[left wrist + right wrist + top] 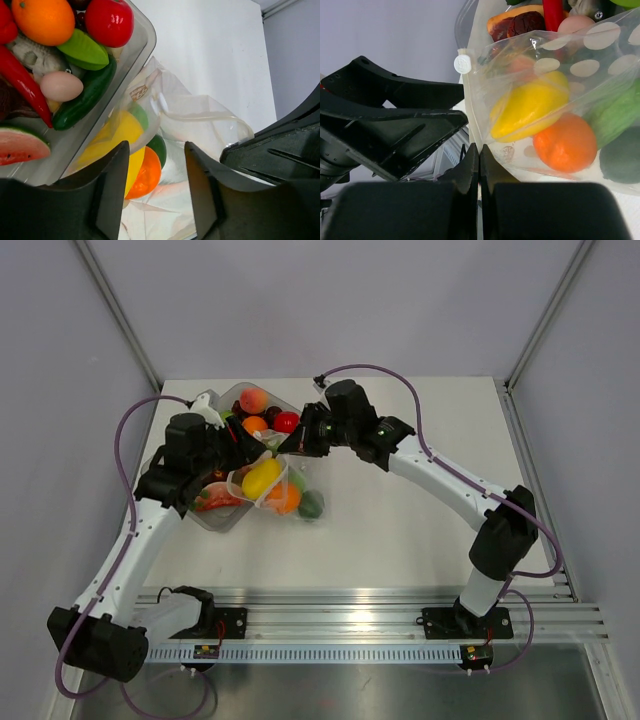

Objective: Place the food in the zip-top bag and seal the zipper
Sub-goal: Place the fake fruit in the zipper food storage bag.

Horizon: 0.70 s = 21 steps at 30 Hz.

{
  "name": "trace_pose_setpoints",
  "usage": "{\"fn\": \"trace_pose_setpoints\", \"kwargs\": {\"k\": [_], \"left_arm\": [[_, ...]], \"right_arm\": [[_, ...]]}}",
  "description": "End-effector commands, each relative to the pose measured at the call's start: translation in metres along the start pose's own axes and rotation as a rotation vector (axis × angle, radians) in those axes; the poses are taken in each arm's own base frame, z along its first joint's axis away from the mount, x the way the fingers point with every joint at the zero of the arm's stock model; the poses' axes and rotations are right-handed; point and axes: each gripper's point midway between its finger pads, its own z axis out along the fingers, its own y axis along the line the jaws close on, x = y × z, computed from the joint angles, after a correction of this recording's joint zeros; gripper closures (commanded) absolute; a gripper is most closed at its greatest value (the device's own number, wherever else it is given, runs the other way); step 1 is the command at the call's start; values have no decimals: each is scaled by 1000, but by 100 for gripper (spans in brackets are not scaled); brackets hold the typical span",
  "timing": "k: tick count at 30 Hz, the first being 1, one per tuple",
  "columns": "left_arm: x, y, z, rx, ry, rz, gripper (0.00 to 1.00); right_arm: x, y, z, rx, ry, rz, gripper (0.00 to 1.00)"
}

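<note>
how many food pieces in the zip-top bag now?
4 in the zip-top bag: yellow piece, orange piece touching it, light green piece and dark green piece to their right. More may be hidden.

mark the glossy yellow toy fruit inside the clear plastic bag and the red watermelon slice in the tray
glossy yellow toy fruit point(530, 105), right wrist view, middle
red watermelon slice point(19, 146), left wrist view, red flesh

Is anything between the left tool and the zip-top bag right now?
Nothing visible does. The left tool is open and faces the zip-top bag with no object between them; the clear tray sits beside it.
</note>
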Motion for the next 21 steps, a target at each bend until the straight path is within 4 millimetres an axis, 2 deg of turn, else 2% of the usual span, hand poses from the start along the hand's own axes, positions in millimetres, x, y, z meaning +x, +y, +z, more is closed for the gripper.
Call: {"fn": "trace_pose_setpoints", "kwargs": {"k": [1,2,4,8,14,21], "left_arm": [[-28,-8,-28,-21,-104,76,39],[-28,-3,-31,-51,-108,80,23],[-19,5,-33,-79,-74,92,12],[10,41,-23,-209,9,75,11],[48,63,-16,-252,93,17,24],[65,71,-10,-256,124,-12,39]], "right_arm": [[-8,29,-12,-86,-41,-18,100],[-8,28,-11,-85,-45,-18,100],[-8,29,-12,-88,-43,-20,100],[-9,31,-14,-92,-48,-26,100],[-11,31,-21,-76,-64,-41,100],[-11,29,-19,-80,-63,-31,100]]}}
